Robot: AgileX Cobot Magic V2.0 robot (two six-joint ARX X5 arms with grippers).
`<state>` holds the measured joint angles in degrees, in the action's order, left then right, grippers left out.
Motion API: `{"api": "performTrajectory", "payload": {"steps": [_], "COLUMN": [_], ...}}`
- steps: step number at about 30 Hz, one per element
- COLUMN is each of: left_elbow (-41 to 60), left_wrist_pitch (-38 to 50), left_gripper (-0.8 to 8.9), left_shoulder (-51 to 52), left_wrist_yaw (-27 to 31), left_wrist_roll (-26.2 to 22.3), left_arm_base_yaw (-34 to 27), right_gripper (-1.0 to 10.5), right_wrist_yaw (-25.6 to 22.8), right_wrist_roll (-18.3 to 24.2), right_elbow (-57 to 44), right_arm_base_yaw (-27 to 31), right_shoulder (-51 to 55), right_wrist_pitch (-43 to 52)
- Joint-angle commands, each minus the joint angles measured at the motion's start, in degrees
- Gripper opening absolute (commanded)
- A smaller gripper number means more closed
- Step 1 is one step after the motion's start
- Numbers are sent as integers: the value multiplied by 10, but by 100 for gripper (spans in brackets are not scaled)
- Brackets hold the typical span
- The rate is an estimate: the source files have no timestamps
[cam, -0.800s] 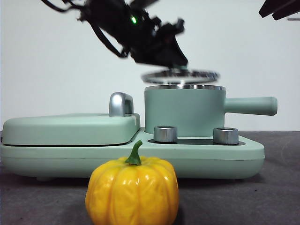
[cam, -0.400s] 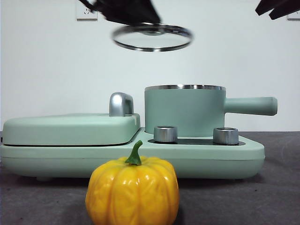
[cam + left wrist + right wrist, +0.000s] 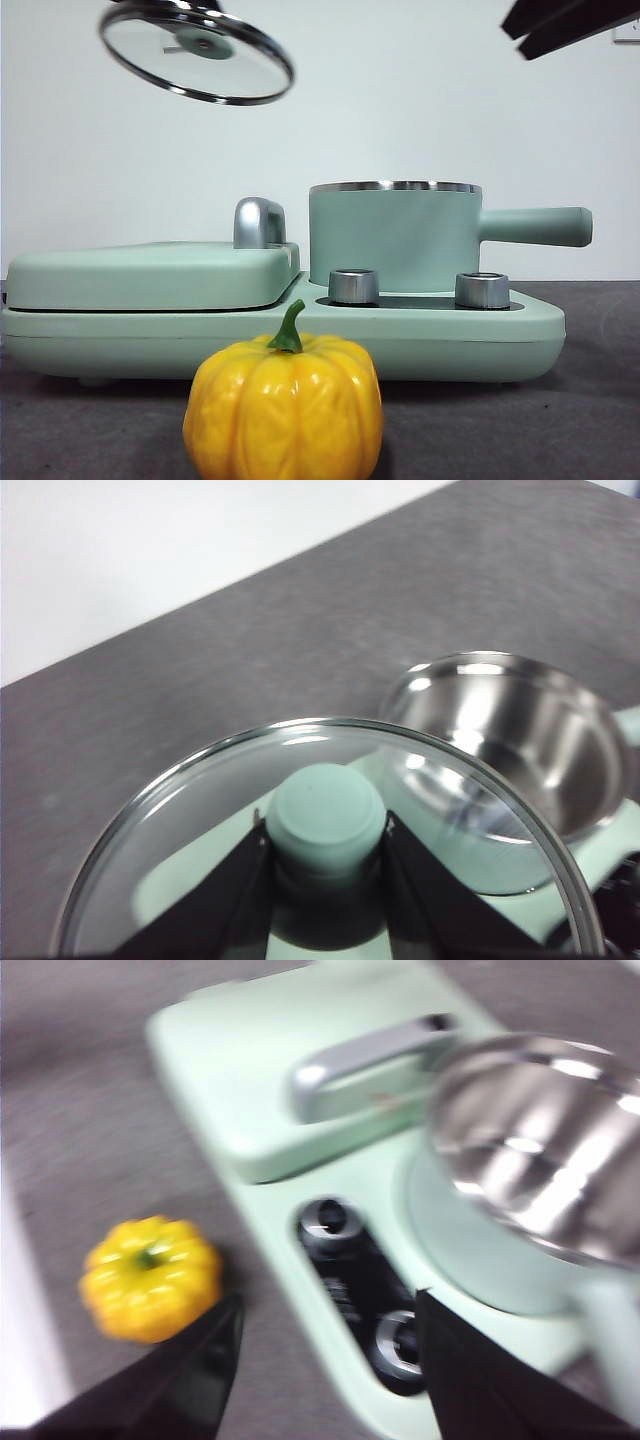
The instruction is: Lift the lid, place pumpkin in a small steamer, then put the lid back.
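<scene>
**Lid carried clear, steamer open, pumpkin still waiting**

The wide flat mint-green griddle unit fills the middle of the front view, standing on the dark grey worktop. On its right half sits the small steamer, a mint-green cylindrical pot with a shiny steel rim and long straight side handle. Its mouth is now uncovered, and the left wrist view shows the bare steel inside.

The round clear glass lid with steel rim and mint-green knob has moved on: a second ago it was just above the pot's rim, half a second ago higher and left of it, and now it hangs tilted in the upper left of the frame, well apart from the pot. The left pincer is clamped on the knob. The first step looks done; the pot is free to be filled.

The small glossy yellow-orange ribbed toy pumpkin with a curved green stem stands untouched on the worktop at the lower centre, in front of the griddle unit. The right pincer, jaws apart and empty, looks down on it from above and has likely begun its approach.

In the front view the left arm is cut off by the top edge. The right arm shows only as a black tip in the upper right corner. The right wrist view is blurred, so its fine detail is hard to read.
</scene>
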<state>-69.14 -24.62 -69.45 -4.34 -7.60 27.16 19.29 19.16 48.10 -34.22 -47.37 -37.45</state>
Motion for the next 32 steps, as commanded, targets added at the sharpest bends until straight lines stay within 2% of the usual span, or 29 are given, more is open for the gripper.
{"api": "performTrajectory", "payload": {"steps": [1,7,10,16,21,25,32], "left_elbow": [13,64,65,65,65,65,65], "left_wrist_pitch": [15,8,-7,-7,-7,-7,-7], "left_gripper": [17,17,17,17,16,16,16], "left_shoulder": [28,88,103,115,115,115,115], "left_wrist_yaw": [3,3,4,10,12,12,12], "left_wrist_roll": [21,28,27,27,27,27,27], "left_arm_base_yaw": [-14,-43,-48,-60,-66,-66,-66], "right_gripper": [279,349,387,389,398,467,467], "right_wrist_yaw": [-7,-60,-62,-62,-56,-56,-57], "right_wrist_roll": [13,28,28,27,22,13,6], "right_elbow": [11,11,11,11,11,11,11], "right_arm_base_yaw": [-50,-139,-166,-210,-231,-233,-233], "right_shoulder": [-19,-72,-100,-155,-202,-241,-303], "right_wrist_pitch": [-1,1,9,35,66,88,110]}}
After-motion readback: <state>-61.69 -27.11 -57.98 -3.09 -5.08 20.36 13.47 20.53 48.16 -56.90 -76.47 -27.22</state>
